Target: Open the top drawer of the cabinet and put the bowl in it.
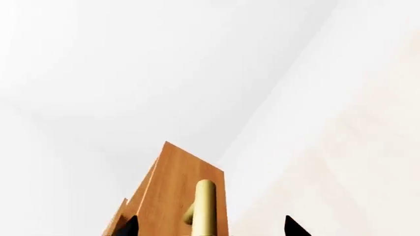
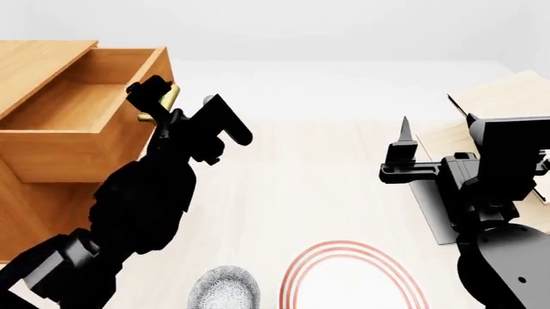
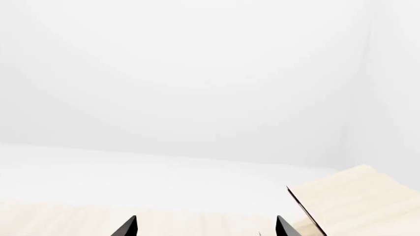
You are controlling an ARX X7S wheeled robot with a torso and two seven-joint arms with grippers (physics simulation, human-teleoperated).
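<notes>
The cabinet (image 2: 35,206) stands at the left, and its top drawer (image 2: 82,151) is pulled out with the inside bare. My left gripper (image 2: 189,103) is open at the drawer front (image 1: 177,187). The brass handle (image 1: 204,206) lies between its spread fingertips without touching them. The speckled bowl (image 2: 225,290) rests on the floor at the near edge of the head view, beside my left arm. My right gripper (image 2: 434,129) hovers open over the floor to the right, holding nothing; in its wrist view the gripper (image 3: 204,227) frames pale floor, white walls and the edge of the wooden rack.
A white plate with red rings (image 2: 348,277) lies just right of the bowl. A pale tilted wooden rack (image 2: 507,96) on a black stand is at the far right, close to my right gripper. White walls lie beyond.
</notes>
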